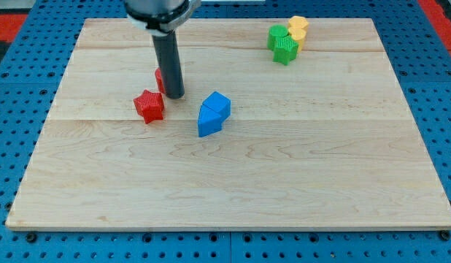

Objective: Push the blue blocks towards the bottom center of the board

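Note:
Two blue blocks touch each other a little left of the board's middle: a blue cube-like block above and right, and a blue wedge-like block below and left of it. My tip is to the left of the blue blocks, a short gap away and level with the upper one. The dark rod rises from there to the view's top.
A red star-shaped block lies just left of my tip. Another red block is partly hidden behind the rod. Two green blocks and two yellow blocks cluster at the top right of the wooden board.

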Controlling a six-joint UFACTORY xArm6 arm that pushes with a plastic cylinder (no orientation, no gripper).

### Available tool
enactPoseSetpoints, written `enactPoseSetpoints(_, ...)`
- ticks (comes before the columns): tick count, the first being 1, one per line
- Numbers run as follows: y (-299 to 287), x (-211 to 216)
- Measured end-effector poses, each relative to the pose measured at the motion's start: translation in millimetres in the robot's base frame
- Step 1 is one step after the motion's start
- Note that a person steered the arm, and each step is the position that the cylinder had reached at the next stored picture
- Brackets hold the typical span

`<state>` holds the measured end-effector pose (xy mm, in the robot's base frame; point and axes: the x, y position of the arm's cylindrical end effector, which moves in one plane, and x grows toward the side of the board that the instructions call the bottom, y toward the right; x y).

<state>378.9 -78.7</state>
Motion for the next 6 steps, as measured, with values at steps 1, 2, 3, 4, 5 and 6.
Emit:
enactPoseSetpoints(1, 63.8, -13.7)
enactPoseSetpoints(2, 58.4, 41.4)
enactPoseSetpoints(3, 27.9, 88.1)
enactPoseSetpoints(4, 23.3, 118.1)
enactPoseSetpoints(5, 11.7, 90.1)
enactPoseSetpoints(6, 15.7, 48.3)
